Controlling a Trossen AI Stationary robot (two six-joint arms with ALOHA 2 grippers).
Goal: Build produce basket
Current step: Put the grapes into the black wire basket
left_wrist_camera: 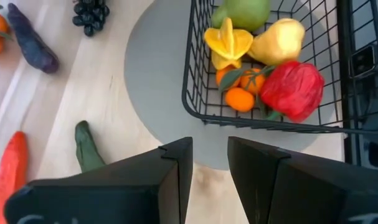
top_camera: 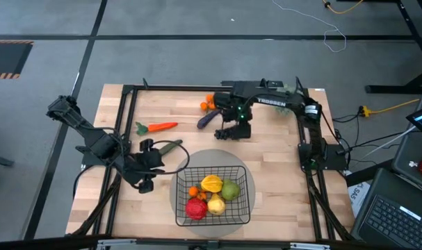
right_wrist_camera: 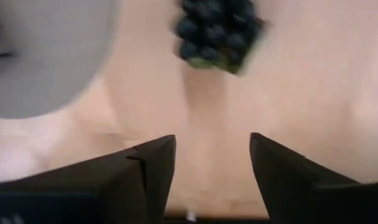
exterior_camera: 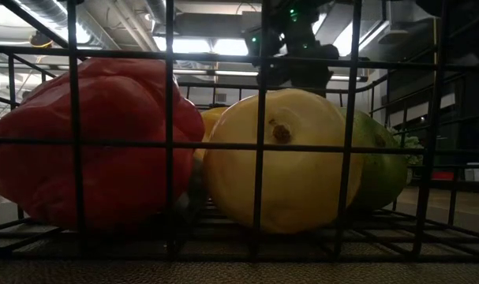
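Note:
The black wire basket stands on a grey round mat near the table's front. In it lie a red pepper, a yellow pear, a starfruit, a green piece and small oranges. My left gripper hangs open left of the basket, above the mat's edge, with nothing between its fingers. My right gripper hangs open, pointing down, just short of the black grapes. A carrot, an eggplant and oranges lie on the wood behind.
A dark green piece lies on the wood beside my left gripper. A black frame runs round the table's edges. Bare wood lies right of the basket and between the two arms.

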